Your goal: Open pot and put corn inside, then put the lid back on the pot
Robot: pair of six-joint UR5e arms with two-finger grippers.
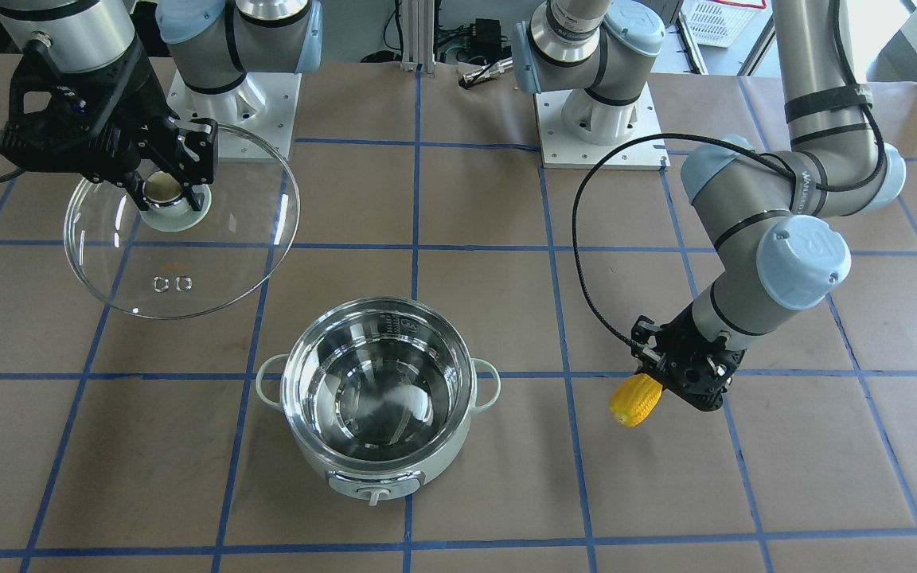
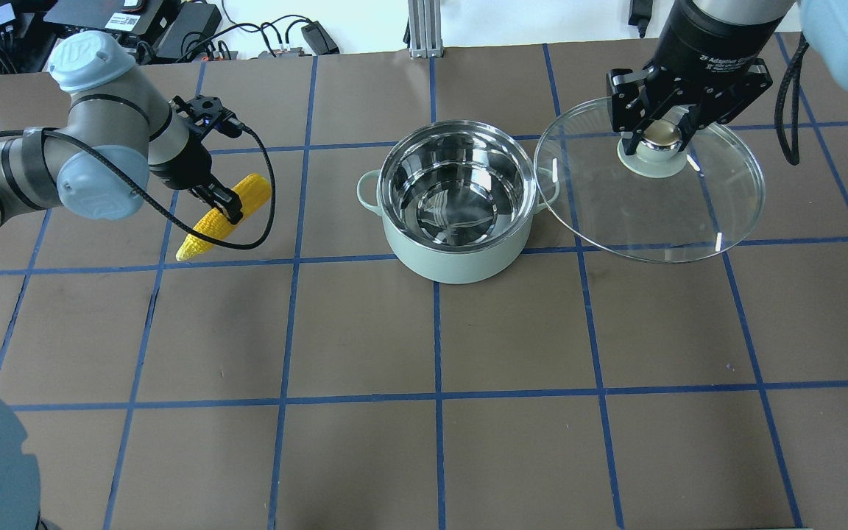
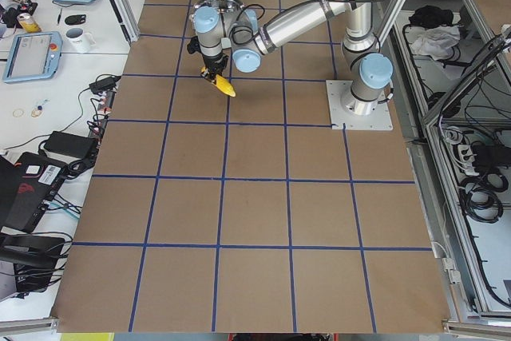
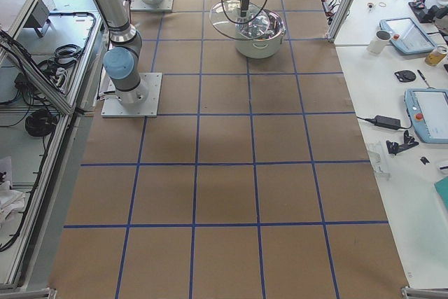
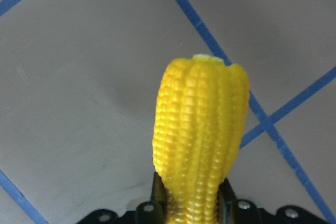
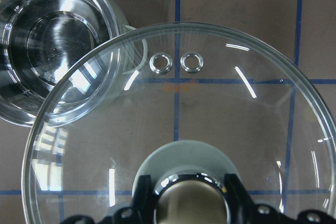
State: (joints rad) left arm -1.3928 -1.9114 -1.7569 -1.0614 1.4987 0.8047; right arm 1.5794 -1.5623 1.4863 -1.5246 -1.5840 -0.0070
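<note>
Brown, blue-gridded surface (image 2: pixel 468 442) runs off every frame, cables (image 2: pixel 269 37) beside it; my right hand (image 2: pixel 658 137) clenches the lid (image 2: pixel 689 213) by its half-hidden knob (image 6: pixel 191 199), aloft beside the open pot (image 2: pixel 461 263); my left hand (image 2: pixel 230 210) grasps the corn (image 2: pixel 199 237), covering its middle, away from the pot.

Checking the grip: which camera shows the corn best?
Left wrist view: the corn stands large in it, kernels sharp, middle clamped in the left tool. Overhead shows most of its length, front-facing only one end, side views just a yellow speck.
</note>
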